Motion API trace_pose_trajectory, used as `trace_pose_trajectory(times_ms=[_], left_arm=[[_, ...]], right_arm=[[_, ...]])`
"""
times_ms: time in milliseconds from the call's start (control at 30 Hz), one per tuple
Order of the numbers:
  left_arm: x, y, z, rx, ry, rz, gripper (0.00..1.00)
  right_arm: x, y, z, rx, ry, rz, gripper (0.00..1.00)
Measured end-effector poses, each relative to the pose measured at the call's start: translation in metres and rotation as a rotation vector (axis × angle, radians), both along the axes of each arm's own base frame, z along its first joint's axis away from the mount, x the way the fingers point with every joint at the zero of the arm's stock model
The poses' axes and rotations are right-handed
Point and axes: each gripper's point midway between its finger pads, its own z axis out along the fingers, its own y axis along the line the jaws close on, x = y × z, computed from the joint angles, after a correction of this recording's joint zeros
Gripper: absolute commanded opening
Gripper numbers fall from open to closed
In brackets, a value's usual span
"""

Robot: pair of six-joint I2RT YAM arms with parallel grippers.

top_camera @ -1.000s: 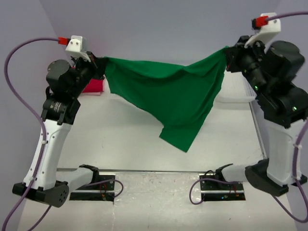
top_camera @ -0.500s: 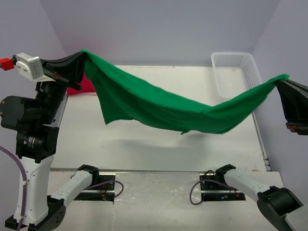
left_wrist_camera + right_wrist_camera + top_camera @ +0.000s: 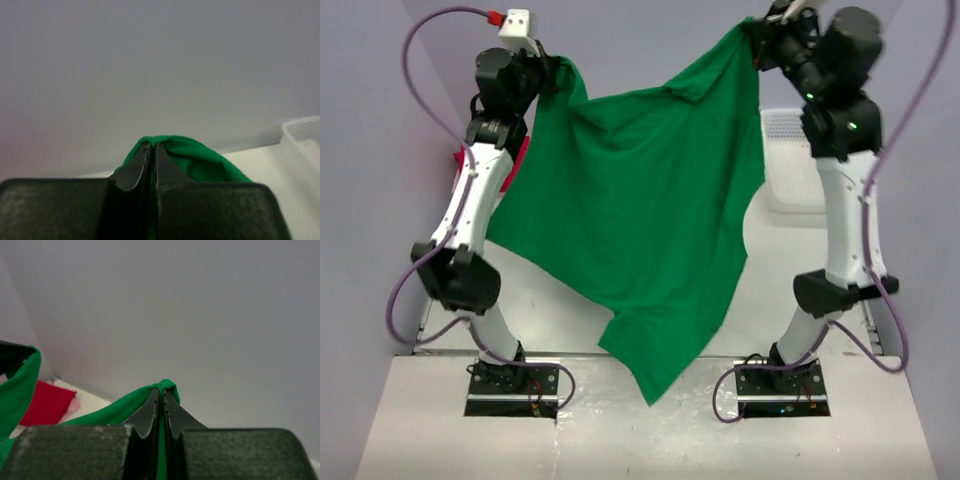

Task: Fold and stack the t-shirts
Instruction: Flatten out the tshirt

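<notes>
The bright green t-shirt (image 3: 640,230) hangs spread between both raised arms, its lower end drooping past the table's near edge. My left gripper (image 3: 555,72) is shut on its upper left corner, seen in the left wrist view (image 3: 152,147) with green cloth (image 3: 200,162) over the tips. My right gripper (image 3: 752,30) is shut on the upper right corner, seen in the right wrist view (image 3: 162,392) with cloth (image 3: 110,412) trailing left. The red t-shirt (image 3: 47,402) lies at the table's far left, with a pale pink edge (image 3: 74,404) beside it; in the top view the red t-shirt (image 3: 463,158) is mostly hidden.
A white plastic mesh basket (image 3: 788,160) stands at the far right of the table, partly behind the right arm, and also shows in the left wrist view (image 3: 302,145). Purple-grey walls enclose the table on three sides. The arm bases sit at the near edge.
Both arms have swung inward from a wide spread. The green t-shirt went from a sagging horizontal band to hanging vertically in a broad sheet.
</notes>
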Motion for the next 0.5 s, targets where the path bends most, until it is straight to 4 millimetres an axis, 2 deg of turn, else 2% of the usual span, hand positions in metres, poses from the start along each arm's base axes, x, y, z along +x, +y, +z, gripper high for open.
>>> trace_pose_trajectory(times_ms=[67,100,133,200,267,333,400,500], left_arm=[[0.035,0.002,-0.034,0.019,0.066,0.023,0.00],[0.050,0.005,-0.049,0.028,0.089,0.036,0.00],[0.059,0.006,-0.058,0.034,0.103,0.043,0.00],[0.074,0.011,-0.063,0.039,0.110,0.054,0.00],[0.081,0.017,-0.038,0.030,0.056,0.056,0.00],[0.077,0.023,-0.008,0.022,-0.014,0.048,0.00],[0.064,0.030,0.027,0.016,-0.103,0.042,0.00],[0.042,0.033,0.053,0.020,-0.160,0.031,0.00]], right_arm=[[0.054,0.004,-0.051,-0.029,0.113,-0.019,0.00],[0.074,0.006,-0.071,-0.040,0.156,-0.025,0.00],[0.089,0.006,-0.090,-0.049,0.194,-0.026,0.00],[0.103,0.005,-0.108,-0.057,0.231,-0.027,0.00],[0.104,0.002,-0.107,-0.056,0.228,-0.024,0.00],[0.096,-0.001,-0.090,-0.047,0.184,-0.021,0.00],[0.083,-0.005,-0.072,-0.038,0.143,-0.023,0.00],[0.060,-0.012,-0.049,-0.029,0.100,-0.029,0.00]])
